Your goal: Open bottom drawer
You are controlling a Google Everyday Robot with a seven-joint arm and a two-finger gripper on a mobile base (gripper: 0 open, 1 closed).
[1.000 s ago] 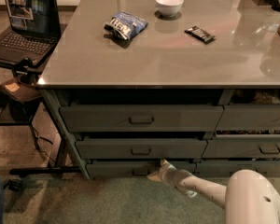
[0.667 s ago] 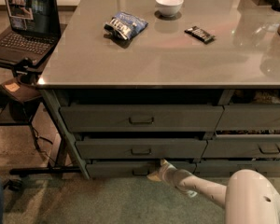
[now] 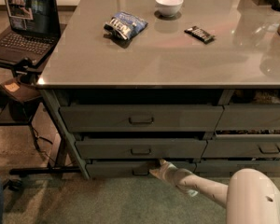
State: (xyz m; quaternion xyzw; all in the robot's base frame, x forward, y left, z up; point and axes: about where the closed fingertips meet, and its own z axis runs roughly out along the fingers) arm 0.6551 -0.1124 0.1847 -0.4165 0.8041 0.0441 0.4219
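1. Okay, one camera view, looking down over a grey table (image 3: 177, 64) and onto the drawer fronts beneath it.
2. Up on the table sit a white bowl (image 3: 169, 4), a blue snack bag (image 3: 125, 25) and a dark wrapped bar (image 3: 199, 33), all well apart from each other.
3. Off to the left, an open laptop (image 3: 25, 27) rests on a side stand, its screen lit.
4. Below the tabletop, three wide grey drawers are stacked: the top drawer (image 3: 98, 119), the middle drawer (image 3: 107, 149), and at floor level the bottom drawer (image 3: 109, 169), the slimmest front of the three.
5. That bottom drawer carries a small dark pull handle (image 3: 140, 172) at its centre.
6. Narrower grey drawers (image 3: 252, 147) stand to the right of the stack.
7. Down low, the pale arm (image 3: 210, 188) reaches in from the lower right, just above the green carpet (image 3: 107, 202).
8. At its tip, the gripper (image 3: 158, 168) is right at the bottom drawer's front, just beside the handle on its right side.
9. Open or closed? Closed, but I cannot tell from this angle whether it touches the handle.
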